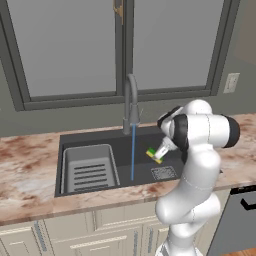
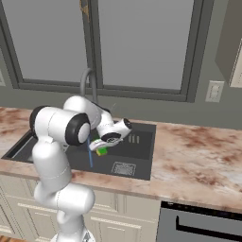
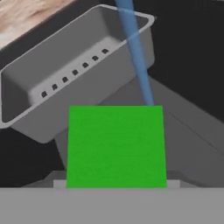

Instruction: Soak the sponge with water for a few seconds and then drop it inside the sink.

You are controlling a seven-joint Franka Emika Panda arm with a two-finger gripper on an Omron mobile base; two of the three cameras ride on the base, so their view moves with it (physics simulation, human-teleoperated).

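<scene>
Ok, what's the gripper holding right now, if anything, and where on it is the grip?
The gripper holds the sponge above the sink, gripping it around the middle; one end sticks out toward the water.

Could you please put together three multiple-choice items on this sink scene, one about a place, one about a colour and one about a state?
1. Where is the sponge?
A. Lying on the drain grate
B. Held over the sink, to the right of the water as the left base view shows it
C. Inside the slotted rack

2. What colour is the water falling from the faucet?
A. Blue
B. White
C. Green

3. What is the state of the gripper?
A. Open, nothing in it
B. Shut on the faucet
C. Shut on the sponge

Answers:
1 B: the sponge hangs at the gripper above the sink, beside the stream, apart from the rack.
2 A: the thin stream is blue.
3 C: the green and yellow block sits at the gripper's tip, clear of the basin floor.
</scene>
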